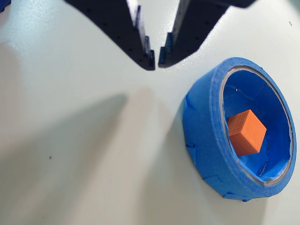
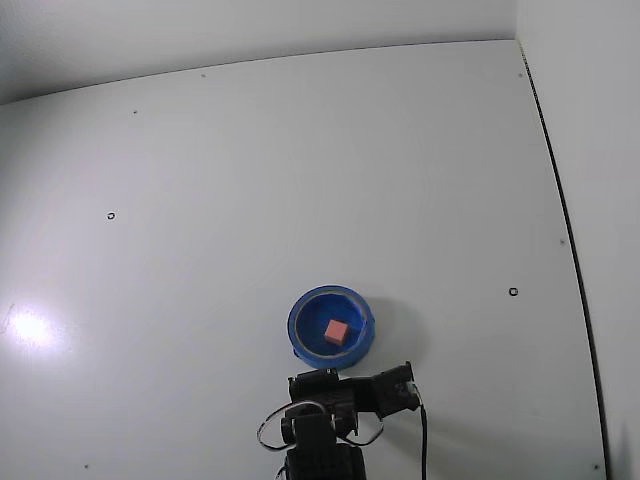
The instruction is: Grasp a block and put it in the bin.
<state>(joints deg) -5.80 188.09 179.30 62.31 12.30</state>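
Wrist view: the gripper (image 1: 156,60) enters from the top edge with its two dark fingers drawn close at the tips, a narrow gap between them and nothing held. It hangs over bare white table (image 1: 79,154), beside the bin (image 1: 206,136) and not above it. The bin, a bright blue ring with a thick wall, lies to the right of the fingertips, and the block (image 1: 245,132) rests inside it on the blue floor, lying flat and turned a little. Judged from this placement, the deposit step appears complete and the gripper stands clear so that the bin is undisturbed. Fixed view: the bin (image 2: 302,318) sits near the lower middle of the table (image 2: 300,160), with the block (image 2: 336,331) inside it. The arm (image 2: 320,425) is folded just below the bin; its finger state cannot be read here.
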